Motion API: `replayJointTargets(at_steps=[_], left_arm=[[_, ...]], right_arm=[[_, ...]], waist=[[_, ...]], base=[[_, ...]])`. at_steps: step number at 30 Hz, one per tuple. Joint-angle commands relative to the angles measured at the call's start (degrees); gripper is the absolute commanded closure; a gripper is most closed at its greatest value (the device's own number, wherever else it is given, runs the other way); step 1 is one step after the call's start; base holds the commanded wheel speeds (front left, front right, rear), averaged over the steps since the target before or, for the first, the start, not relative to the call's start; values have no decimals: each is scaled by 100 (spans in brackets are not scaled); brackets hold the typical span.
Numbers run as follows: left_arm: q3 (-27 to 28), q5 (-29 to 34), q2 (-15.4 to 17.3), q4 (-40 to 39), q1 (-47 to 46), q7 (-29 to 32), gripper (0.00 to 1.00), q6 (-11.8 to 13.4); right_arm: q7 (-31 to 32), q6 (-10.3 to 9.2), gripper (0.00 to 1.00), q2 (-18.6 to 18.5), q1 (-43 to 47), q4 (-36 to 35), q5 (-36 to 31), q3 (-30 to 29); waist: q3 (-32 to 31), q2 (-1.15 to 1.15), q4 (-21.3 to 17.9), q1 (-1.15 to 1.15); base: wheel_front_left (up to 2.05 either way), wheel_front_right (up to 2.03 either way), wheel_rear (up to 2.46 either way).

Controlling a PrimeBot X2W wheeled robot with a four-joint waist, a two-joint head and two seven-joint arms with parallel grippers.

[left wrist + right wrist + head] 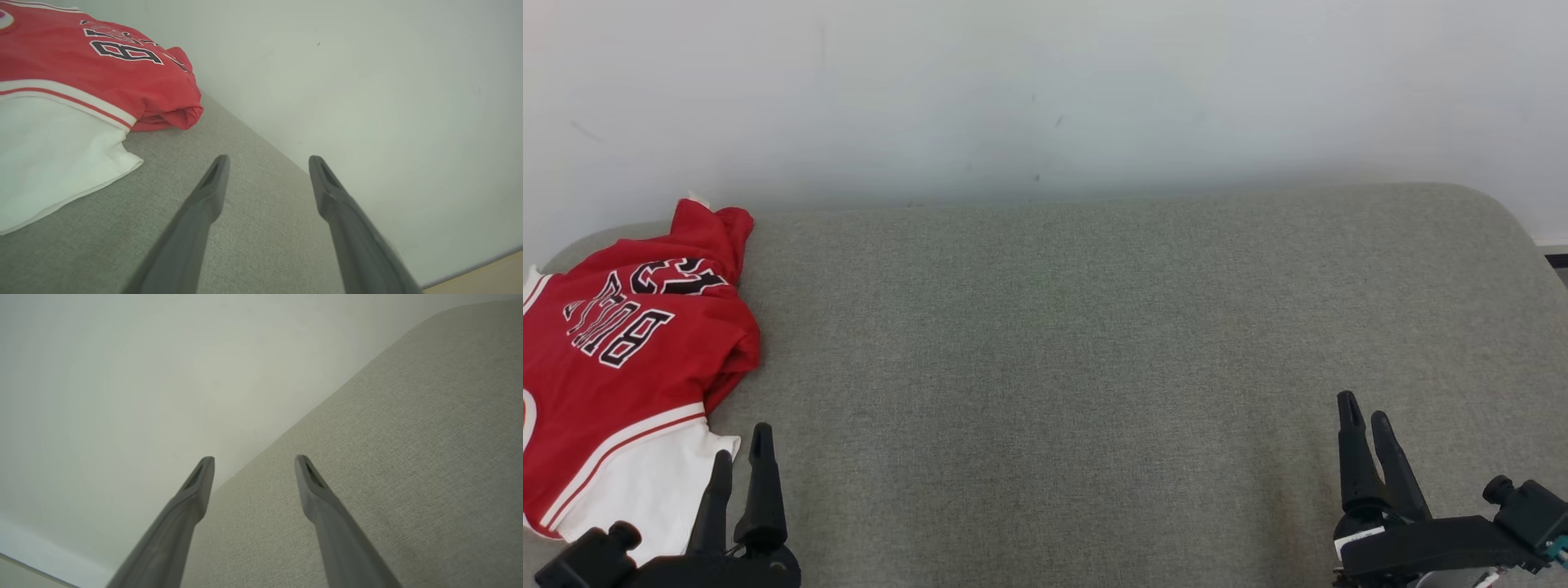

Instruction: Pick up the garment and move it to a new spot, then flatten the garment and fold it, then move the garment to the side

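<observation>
**Lying at the tabletop's left end, a red jersey runs out of frame**

The garment (pixel 629 351) is a red and white jersey, bunched at the far left end of the grey fabric-covered tabletop (pixel 1094 327), close to the white wall (pixel 1045 98). The head view's left edge cuts it off, so its full outline cannot be seen. Its black, white-edged lettering appears upside down there. The cloth creases across the number above it, and neither can be read in full. A round mark at the left border is mostly cropped. One red fold is rolled under on the side toward the middle of the tabletop, hiding what lies beneath it.

The left tool (pixel 742 441) sits at the lower left, fingers spread wide with nothing between them. In the head view one finger overlaps the white hem. The left wrist view shows the white corner of the garment (pixel 81 73) lying apart from the left tool (pixel 269 158), on bare fabric.

The right tool (pixel 1363 406) is at the lower right, well apart from the jersey, its body cut off by the bottom edge. Seen along its own fingers, the right tool (pixel 254 458) is spread wide and holds nothing. A small dark shape at the head view's right border is too small to identify.
</observation>
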Motion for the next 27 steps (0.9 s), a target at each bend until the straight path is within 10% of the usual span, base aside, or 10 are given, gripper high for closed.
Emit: replayJointTargets(at_steps=[1,27], left_arm=[[-12,280,43,-126,-11,-63,0,29],[-160,2060,174,-300,126,-451,0,147]], right_arm=[[-54,-5,0,-17,-18,-77,-228,16],[-446,-7,0,-20,61,-197,-2266,129]], waist=[[1,0,-3,0],[3,0,14,0]], base=[[0,0,0],[0,0,0]])
